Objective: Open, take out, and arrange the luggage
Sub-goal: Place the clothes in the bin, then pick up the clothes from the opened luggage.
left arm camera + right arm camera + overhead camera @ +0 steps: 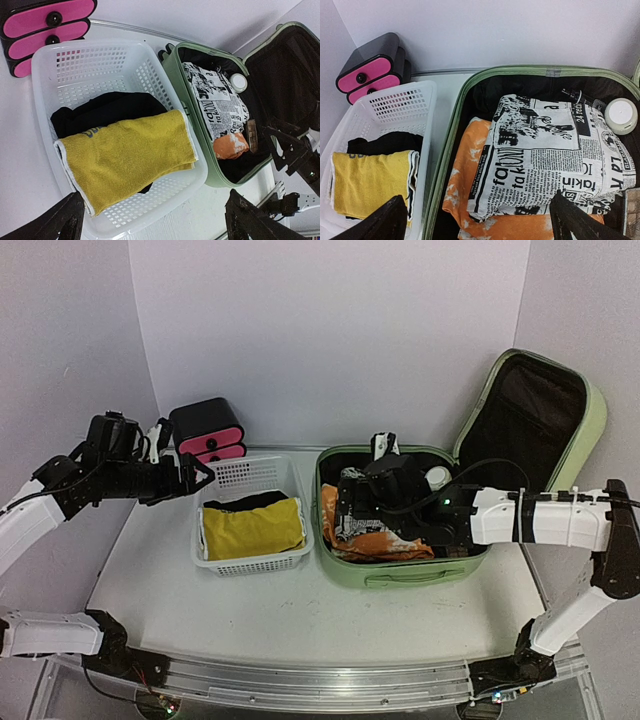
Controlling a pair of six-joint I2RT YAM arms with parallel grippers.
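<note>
The light-green luggage (400, 575) lies open on the table with its black-lined lid (545, 405) raised at the right. Inside lie a newspaper-print cloth (555, 155) on an orange cloth (470, 175), and a white round-lidded jar (621, 114). My right gripper (348, 510) hovers open and empty over these cloths; in its wrist view (480, 225) its jaws stand wide apart. My left gripper (200, 477) is open and empty in the air, above the back left of the white basket (212, 562); it also shows in the left wrist view (155, 225). The luggage rim (209, 152) touches the basket.
The white perforated basket (45, 65) holds a folded yellow towel (125, 155) over a black garment (105, 112). A small black drawer box with pink fronts (207, 430) stands behind it against the back wall. Walls close in the left and back sides.
</note>
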